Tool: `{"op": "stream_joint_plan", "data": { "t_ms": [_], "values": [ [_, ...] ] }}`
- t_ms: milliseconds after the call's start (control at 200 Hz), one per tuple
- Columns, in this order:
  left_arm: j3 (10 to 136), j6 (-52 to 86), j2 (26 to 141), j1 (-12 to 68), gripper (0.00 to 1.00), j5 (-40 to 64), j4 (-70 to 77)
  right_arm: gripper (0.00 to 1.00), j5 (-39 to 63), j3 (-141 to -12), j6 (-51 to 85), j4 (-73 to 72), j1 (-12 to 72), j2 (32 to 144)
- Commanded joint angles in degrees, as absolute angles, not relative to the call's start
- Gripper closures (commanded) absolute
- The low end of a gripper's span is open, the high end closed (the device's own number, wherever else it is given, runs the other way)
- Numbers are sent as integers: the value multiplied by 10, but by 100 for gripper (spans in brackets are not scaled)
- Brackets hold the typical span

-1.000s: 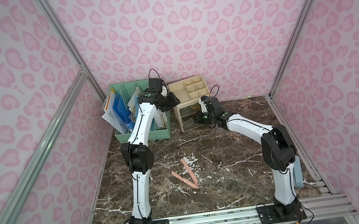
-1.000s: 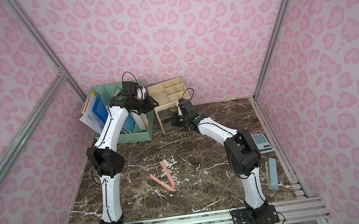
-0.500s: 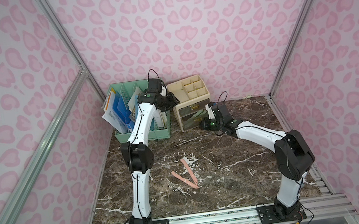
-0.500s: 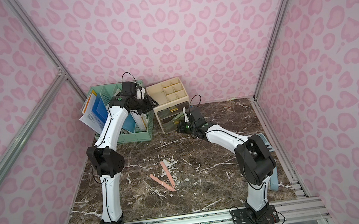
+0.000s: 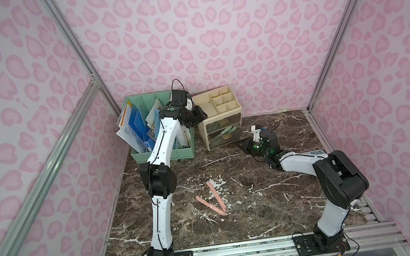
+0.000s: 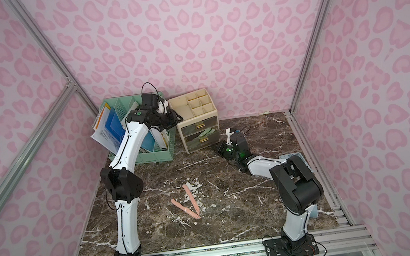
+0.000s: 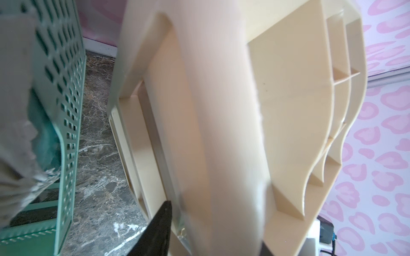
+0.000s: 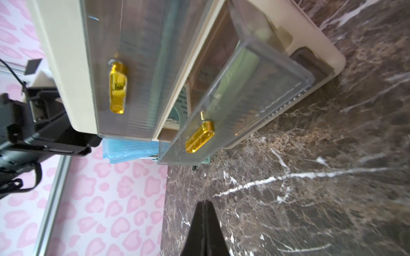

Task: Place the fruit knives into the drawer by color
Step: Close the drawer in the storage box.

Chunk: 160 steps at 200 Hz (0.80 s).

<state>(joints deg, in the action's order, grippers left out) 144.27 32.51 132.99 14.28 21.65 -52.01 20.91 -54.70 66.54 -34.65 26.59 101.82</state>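
Note:
Two pink fruit knives [image 5: 211, 205] [image 6: 187, 211] lie crossed at their tips in the middle of the marble table. The cream drawer unit [image 5: 218, 105] [image 6: 193, 106] stands at the back. Its lower clear drawer [image 8: 255, 93] sits slightly pulled out and askew, with mint green knives [image 5: 227, 132] [image 8: 241, 73] inside. A teal strip shows through the upper drawer [image 8: 142, 73]. My left gripper [image 5: 201, 115] [image 7: 214, 239] is partly open around the unit's left wall, one black finger [image 7: 162, 228] outside it. My right gripper [image 5: 245, 147] [image 8: 205, 204] is shut and empty, low over the table in front of the drawers.
A green file basket [image 5: 165, 156] [image 7: 66, 110] full of papers stands right beside the drawer unit on its left. A calculator [image 6: 292, 155] lies near the right edge, partly behind my right arm. White chips are scattered around the pink knives.
My right gripper has drawn back from the lower drawer's front, toward the right and front of the table. The left arm has stayed on the unit.

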Motion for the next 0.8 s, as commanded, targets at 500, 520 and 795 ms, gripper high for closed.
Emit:
{"op": "stream_joint_plan", "data": {
  "t_ms": [500,520,795],
  "values": [
    [1444,308,1330,144,56,206,-547,100,256,-632,717,-424,251,1115],
    [1444,308,1330,143,56,206,-547,100,257,-635,716,-424,251,1117],
    [1446,309,1337,141,56,211,-546,100,265,-686,715,-415,248,1160]
  ]
}}
